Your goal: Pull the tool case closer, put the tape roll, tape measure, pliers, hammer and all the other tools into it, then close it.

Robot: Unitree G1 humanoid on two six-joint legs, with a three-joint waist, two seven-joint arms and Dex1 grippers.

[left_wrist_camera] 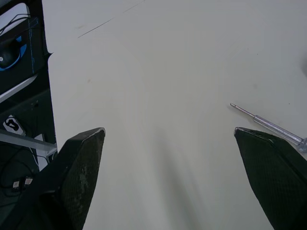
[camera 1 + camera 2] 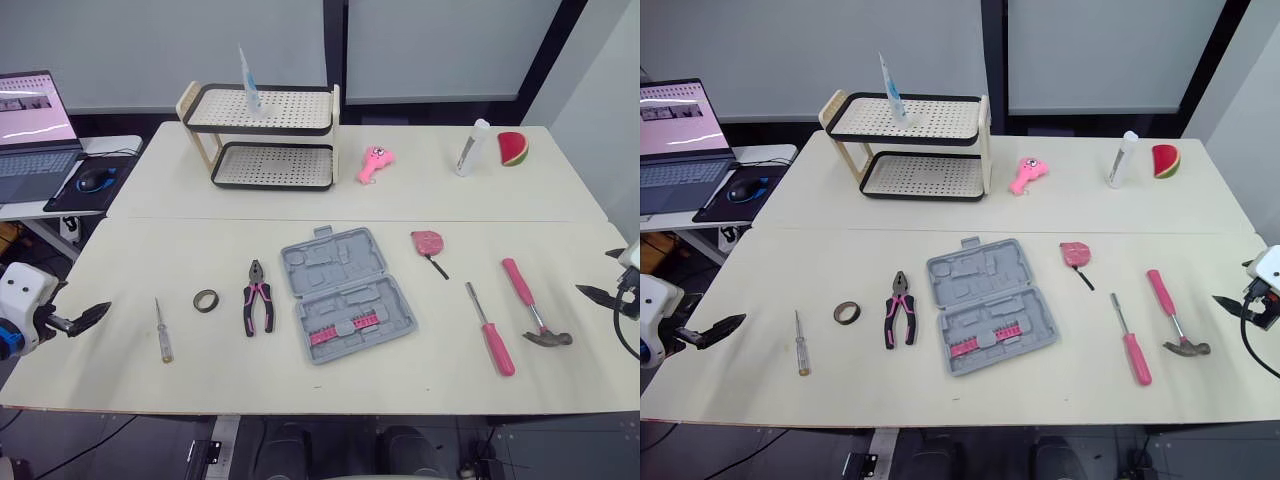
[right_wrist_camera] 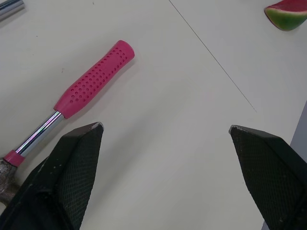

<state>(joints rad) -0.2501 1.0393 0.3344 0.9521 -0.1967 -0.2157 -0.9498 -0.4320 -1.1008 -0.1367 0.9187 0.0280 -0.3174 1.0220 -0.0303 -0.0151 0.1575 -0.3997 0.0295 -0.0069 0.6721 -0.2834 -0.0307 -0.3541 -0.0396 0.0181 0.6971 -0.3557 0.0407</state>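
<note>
White boxy left wrist housing [image 2: 24, 290], two dark round holes on face, blue ring [image 2: 6, 338] behind. Black left fingers [image 1: 79, 177], wedge-shaped, fine cross-hatch texture. Black right fingers [image 3: 72, 172] same. White right wrist housing [image 2: 1268, 266], thin black cable [image 2: 1244, 345] looping below.

Two head eyes look down from high, sharing the whole cream flat table [image 2: 150, 270]; wrist cameras sit close above it.

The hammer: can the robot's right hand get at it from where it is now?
Probably yes. The hammer lies on the table just beside the open right hand, with nothing between them. Nothing covers it, and the pink-handled screwdriver lies on its other side, away from the hand.
</note>
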